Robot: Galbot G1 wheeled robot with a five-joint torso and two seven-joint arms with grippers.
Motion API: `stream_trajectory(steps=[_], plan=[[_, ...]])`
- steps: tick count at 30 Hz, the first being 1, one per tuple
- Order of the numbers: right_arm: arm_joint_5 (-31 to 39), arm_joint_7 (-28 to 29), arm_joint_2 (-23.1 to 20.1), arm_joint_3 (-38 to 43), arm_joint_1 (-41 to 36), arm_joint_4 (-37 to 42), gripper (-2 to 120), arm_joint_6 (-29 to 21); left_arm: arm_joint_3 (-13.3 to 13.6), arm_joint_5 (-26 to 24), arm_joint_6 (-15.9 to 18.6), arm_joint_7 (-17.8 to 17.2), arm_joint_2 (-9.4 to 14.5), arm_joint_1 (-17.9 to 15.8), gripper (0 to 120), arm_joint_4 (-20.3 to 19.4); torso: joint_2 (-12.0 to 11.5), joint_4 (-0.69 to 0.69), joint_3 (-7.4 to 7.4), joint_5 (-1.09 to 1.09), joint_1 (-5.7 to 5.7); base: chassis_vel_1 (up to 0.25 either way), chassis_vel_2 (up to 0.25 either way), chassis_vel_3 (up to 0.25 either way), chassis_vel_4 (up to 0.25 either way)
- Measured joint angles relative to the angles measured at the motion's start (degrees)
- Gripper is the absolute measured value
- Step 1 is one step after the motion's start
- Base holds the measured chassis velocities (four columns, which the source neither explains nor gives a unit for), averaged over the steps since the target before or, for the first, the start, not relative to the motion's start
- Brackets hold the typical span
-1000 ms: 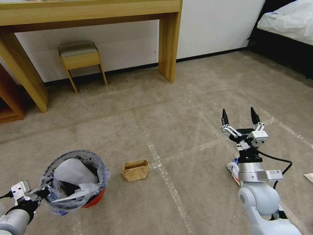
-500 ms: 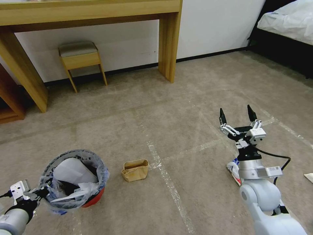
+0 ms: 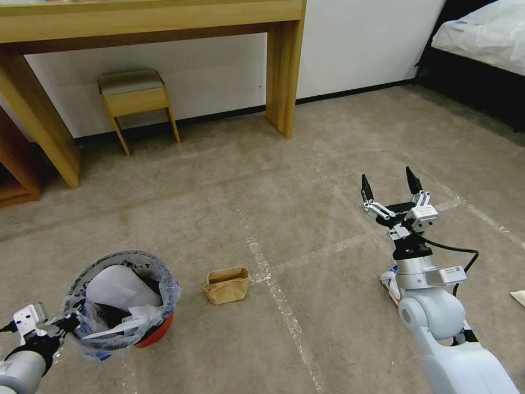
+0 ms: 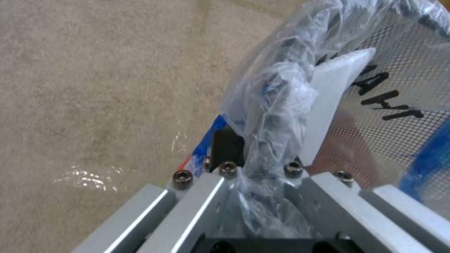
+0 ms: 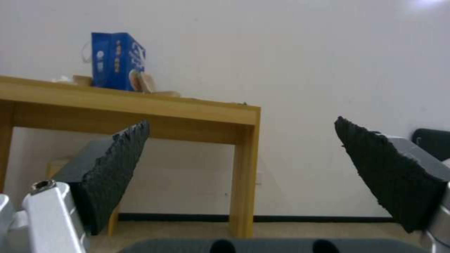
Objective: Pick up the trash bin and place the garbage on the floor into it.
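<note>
Bright, even room light, glare on the floor (image 3: 306, 164) tape, wide-angle bending at edges.

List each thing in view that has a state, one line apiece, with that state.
trash bin: lined with a bag, holding white trash, gripped at its rim.
left claw: shut on the bin's rim and bag.
right claw: open, empty, raised above the floor.
brown paper bag: lying on the floor, mouth open, crumpled.
red-and-white wrapper: on the floor, partly hidden by the right arm.
</note>
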Motion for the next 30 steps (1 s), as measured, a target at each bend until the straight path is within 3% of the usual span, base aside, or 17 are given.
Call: stream_trajectory(steps=[6, 8, 9, 12, 13, 22, 26, 30], plan=[[0.44, -0.07, -4.97, -5.4, 3.33, -0.83, 100, -1.55, 0.0, 0.15, 0.0, -0.01, -0.02, 0.22, 1, 0.06, 0.0, 0.0, 0.0, 0.0, 0.0, 0.0, 0.0, 0.0, 0.0], [1.48, 1.43, -10.62, -13.22, 6.97, -0.87, 100, -5.83, 0.1, 0.16, 0.03, -0.01, 0.2, 0.36, 1, -0.04, 0.0, 0.02, 0.0, -0.01, 0.0, 0.0, 0.0, 0.0, 0.0], [1.48, 1.43, -10.62, -13.22, 6.97, -0.87, 100, -5.83, 0.1, 0.16, 0.03, -0.01, 0.2, 0.36, 1, -0.04, 0.0, 0.02, 0.0, -0.01, 0.0, 0.0, 0.0, 0.0, 0.0], [3.68, 2.89, -15.84, -20.21, 10.3, 0.11, 100, -12.35, 0.64, 0.15, 0.25, -0.23, 0.75, -0.26, 1, 0.0, 0.0, 0.03, 0.0, 0.0, 0.0, 0.0, 0.0, 0.0, 0.0], [5.95, 4.97, -20.9, -30.96, 16.35, -0.82, 100, -17.58, 1.81, -0.02, 0.53, -0.41, 1.64, -1.19, 1, 0.64, 0.0, 0.01, 0.0, 0.01, 0.0, 0.0, 0.0, 0.0, 0.0], [11.06, 6.98, -25.15, -48.37, 27.68, -1.09, 100, -29.24, 2.13, -0.32, 0.65, -0.37, 2.43, -1.53, 1, 1.15, 0.0, -0.01, 0.01, -0.01, 0.0, 0.0, 0.0, 0.0, 0.0], [12.79, 7.56, -25.22, -53.64, 32.26, -1.46, 100, -31.53, 1.97, -0.41, 0.65, -0.34, 2.43, -1.5, 1, 1.14, 0.0, 0.0, 0.0, -0.02, 0.0, 0.0, 0.0, 0.0, 0.0], [16.03, 8.2, -23.68, -66.03, 40.95, -3.41, 100, -35.33, 1.71, -0.56, 0.65, -0.34, 2.32, -1.51, 1, 1.08, 0.0, 0.02, 0.01, 0.01, 0.0, 0.0, 0.0, 0.0, 0.0]])
